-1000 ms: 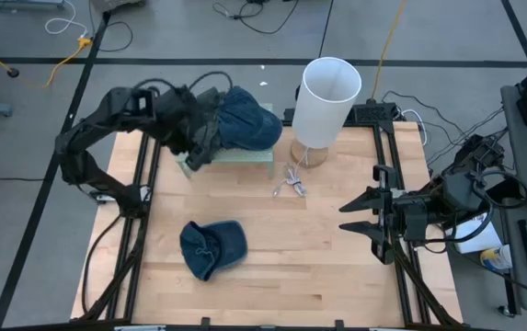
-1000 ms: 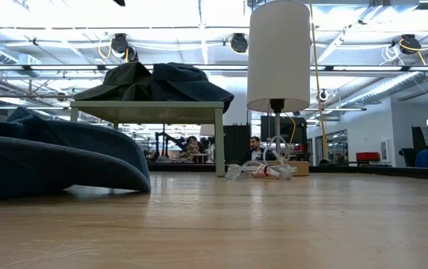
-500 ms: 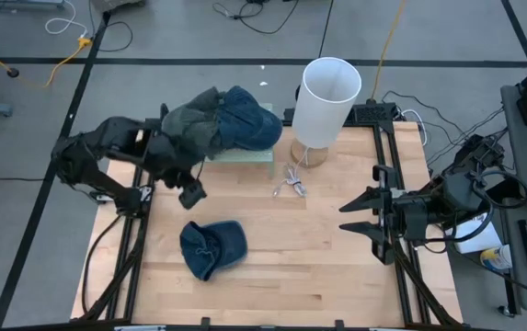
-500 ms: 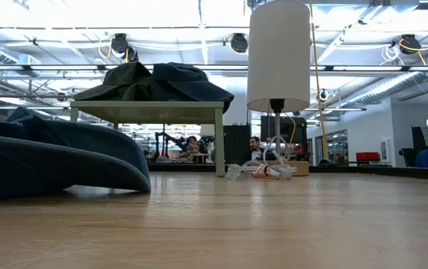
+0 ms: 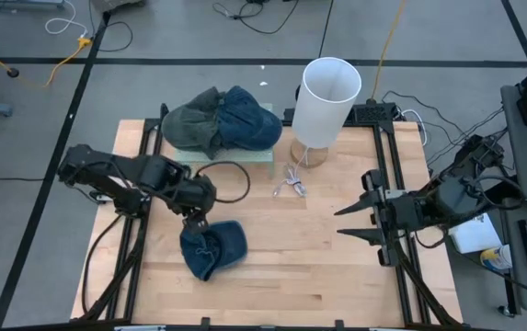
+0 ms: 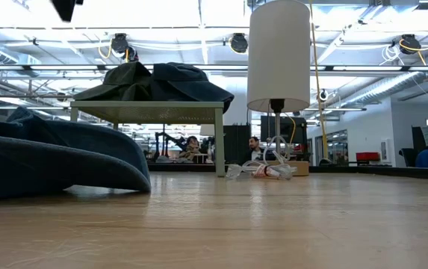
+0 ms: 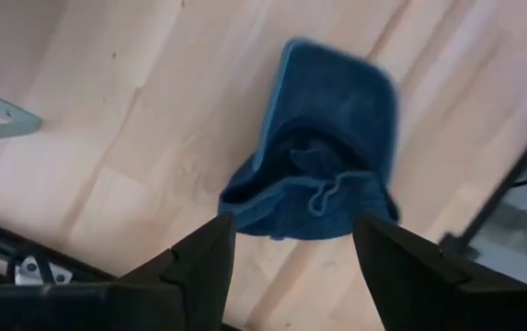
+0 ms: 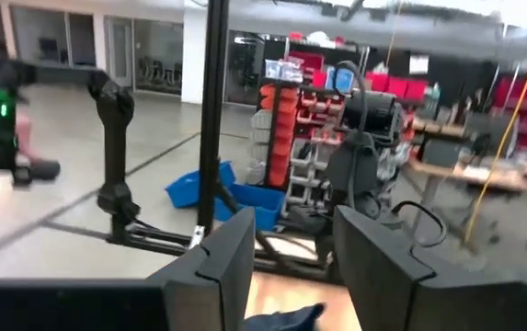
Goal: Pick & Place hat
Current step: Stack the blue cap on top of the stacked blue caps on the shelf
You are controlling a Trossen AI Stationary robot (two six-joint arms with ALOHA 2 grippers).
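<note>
High view shows you the left gripper (image 5: 196, 221), fingers spread and empty, right above the blue hat (image 5: 213, 247) near the table's (image 5: 318, 276) front left, far closer than the right gripper (image 5: 353, 221).

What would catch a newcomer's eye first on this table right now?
The tall white lamp at the table's far edge, then two hats piled on the small stand beside it. Nearer, the left tool hangs open over a blue hat lying on the wood; the right tool waits open at the right side.
</note>
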